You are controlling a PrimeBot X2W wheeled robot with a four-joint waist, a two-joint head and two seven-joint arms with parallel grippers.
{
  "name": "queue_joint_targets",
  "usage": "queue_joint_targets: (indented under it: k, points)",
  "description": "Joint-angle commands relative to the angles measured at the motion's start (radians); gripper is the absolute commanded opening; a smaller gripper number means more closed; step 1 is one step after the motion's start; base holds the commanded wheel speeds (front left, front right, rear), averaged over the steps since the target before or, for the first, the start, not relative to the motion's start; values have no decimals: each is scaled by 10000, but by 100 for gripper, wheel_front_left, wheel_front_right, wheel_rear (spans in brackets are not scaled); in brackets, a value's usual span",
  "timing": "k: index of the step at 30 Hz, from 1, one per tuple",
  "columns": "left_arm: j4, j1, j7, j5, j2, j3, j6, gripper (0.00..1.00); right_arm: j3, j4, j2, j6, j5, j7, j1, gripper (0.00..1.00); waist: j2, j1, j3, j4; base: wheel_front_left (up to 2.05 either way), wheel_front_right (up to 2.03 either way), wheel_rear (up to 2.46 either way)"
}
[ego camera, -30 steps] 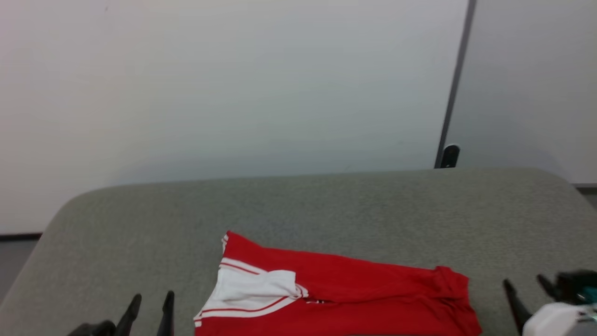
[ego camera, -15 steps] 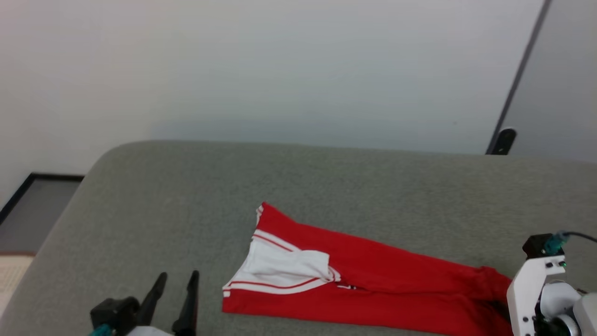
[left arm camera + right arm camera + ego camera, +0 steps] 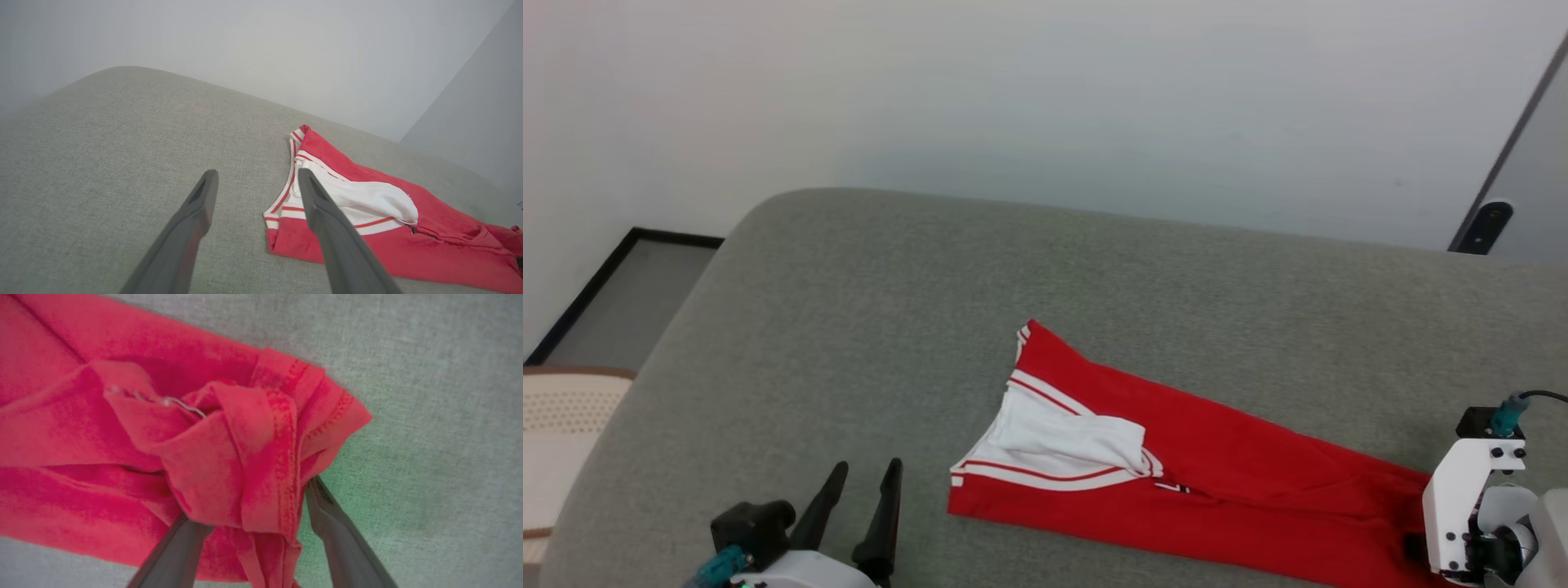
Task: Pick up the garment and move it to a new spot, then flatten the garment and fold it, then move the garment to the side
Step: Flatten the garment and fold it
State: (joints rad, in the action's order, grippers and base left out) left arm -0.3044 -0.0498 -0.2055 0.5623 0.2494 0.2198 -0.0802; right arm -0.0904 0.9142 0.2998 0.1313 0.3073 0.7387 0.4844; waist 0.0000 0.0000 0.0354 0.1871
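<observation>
the garment [image 3: 1241,490] lies long and narrow on the grey worktop [image 3: 849,310], with its white sleeve panel at its left end. the left hand [image 3: 867,464] hovers just left of that end, released and empty. the right hand [image 3: 247,502] is at the garment's right end, its fingers spread wide and straddling the bunched hem.

Red garment [image 3: 1258,490], seemingly folded lengthwise, one end bunched

The garment [image 3: 1258,490] is bright red; its sleeve panel [image 3: 1062,437] is white, edged with thin red-and-white stripes. Under the garment the cushion [image 3: 931,286] is grey-green with a fine woven fleck. Behind the garment the wall [image 3: 1013,98] is plain off-white. Left of the garment, the left gripper [image 3: 867,465] is dark grey.
</observation>
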Motion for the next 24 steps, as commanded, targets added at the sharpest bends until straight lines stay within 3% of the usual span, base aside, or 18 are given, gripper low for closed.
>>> queue_joint_targets:
  k: [1, 2, 3, 4, 5, 12, 24]
  points:
    - [-56, -135, -29, 76, -24, -23, -42, 100, 157, 604, -273, -12, -200, -158, -88, 100, 0, 0, -193, 253, 0, 0, 0]
    - [-96, -113, 0, 124, -37, -24, -55, 100, 292, 834, -352, -12, -221, -254, -41, 100, 0, 0, -203, 289, 0, 0, 0]
    - [-111, -131, 8, 142, -25, -18, -75, 100, 363, 1024, -412, -12, -286, -362, 19, 79, 0, 0, -211, 324, 0, 0, 0]
    - [-116, -146, 5, 162, 1, -20, -65, 100, 375, 1155, -487, -10, -330, -480, 70, 29, 0, 0, -211, 353, 0, 0, 0]
    - [-135, -143, -3, 210, 5, -47, -66, 100, 361, 1280, -590, -5, -332, -546, 105, 0, 0, 0, -203, 371, 0, 0, 0]
    - [-205, -60, -44, 367, 79, -192, -4, 100, 283, 1674, -282, -4, -329, -954, 436, 0, 0, 0, -59, 317, 0, 0, 0]
    - [-167, 141, 6, 557, 203, -315, 119, 100, 387, 1846, 1139, -16, -308, -1680, 1194, 0, 0, 0, 264, -15, 0, 0, 0]
